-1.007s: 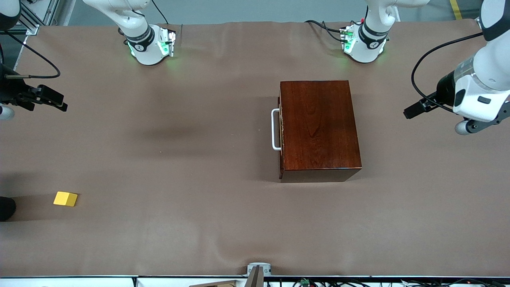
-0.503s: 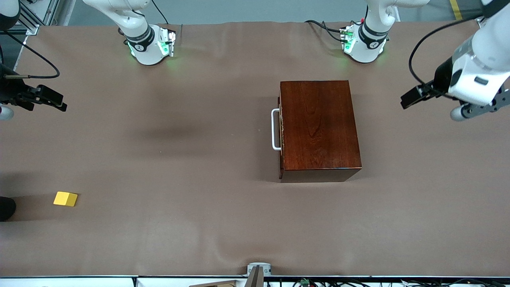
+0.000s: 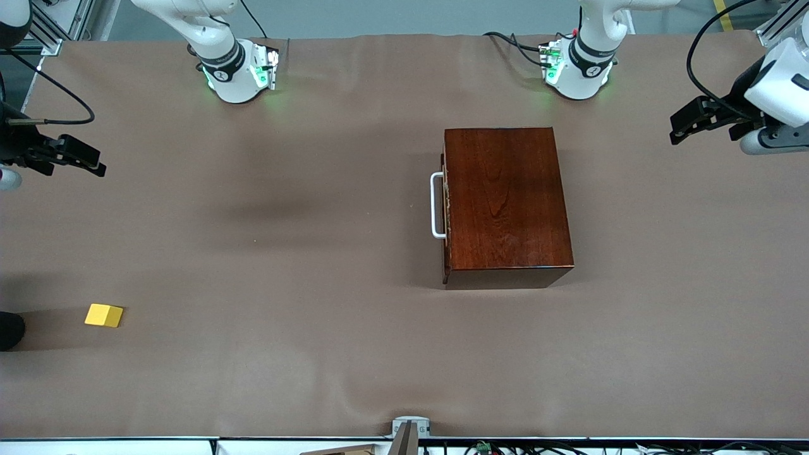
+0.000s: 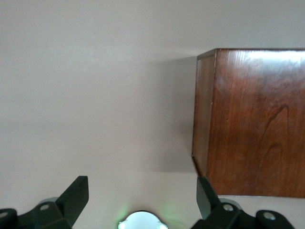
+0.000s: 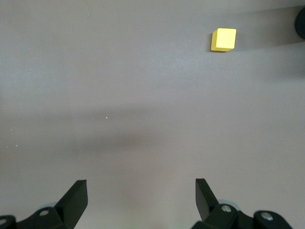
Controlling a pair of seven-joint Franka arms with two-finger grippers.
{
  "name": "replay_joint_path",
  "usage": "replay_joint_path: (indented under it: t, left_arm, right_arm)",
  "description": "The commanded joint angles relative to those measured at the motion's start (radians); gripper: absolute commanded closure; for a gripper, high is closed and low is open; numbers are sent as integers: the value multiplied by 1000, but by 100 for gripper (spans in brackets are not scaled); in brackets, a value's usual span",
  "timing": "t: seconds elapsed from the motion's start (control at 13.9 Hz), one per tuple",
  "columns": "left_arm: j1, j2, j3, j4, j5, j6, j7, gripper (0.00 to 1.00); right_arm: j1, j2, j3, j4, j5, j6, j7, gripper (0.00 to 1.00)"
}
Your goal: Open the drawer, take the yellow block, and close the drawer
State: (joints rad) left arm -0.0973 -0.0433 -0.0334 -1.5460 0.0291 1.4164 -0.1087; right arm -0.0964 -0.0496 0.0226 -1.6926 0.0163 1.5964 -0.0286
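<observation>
The mahogany box point(image 3: 505, 202) stands mid-table toward the left arm's end. Its drawer is shut, with the dark front point(image 3: 446, 253) and white handle point(image 3: 435, 205) facing the right arm's end. The yellow block point(image 3: 104, 315) lies on the bare table at the right arm's end, nearer the front camera; it also shows in the right wrist view point(image 5: 223, 39). My left gripper point(image 3: 679, 129) is open and empty in the air over the table's end, apart from the box point(image 4: 257, 119). My right gripper point(image 3: 98, 165) is open and empty, and that arm waits.
A brown cloth covers the table point(image 3: 284, 253). A dark round object point(image 3: 9, 328) sits at the table's edge beside the yellow block. The two arm bases point(image 3: 237, 69) point(image 3: 578, 66) stand along the edge farthest from the front camera.
My left gripper has moved up and away from the box, toward the table's end. The right arm, the box and the yellow block have not moved.
</observation>
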Motion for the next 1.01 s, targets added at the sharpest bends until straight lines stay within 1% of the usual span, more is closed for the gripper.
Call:
replay_joint_path:
  t: [0.0, 0.22, 0.65, 0.94]
  left_arm:
    - [21, -10, -22, -20, 29, 4, 107, 0]
    - [50, -14, -25, -13, 26, -8, 190, 0]
    - [62, -7, -23, 12, 11, -19, 156, 0]
    - [64, 0, -20, 10, -3, -19, 153, 0]
  right_arm:
    - [7, -4, -6, 4, -4, -1, 10, 0]
    - [7, -4, -6, 4, -4, -1, 10, 0]
    - [7, -3, -6, 4, -4, -1, 10, 0]
    - [6, -3, -6, 4, -4, -1, 10, 0]
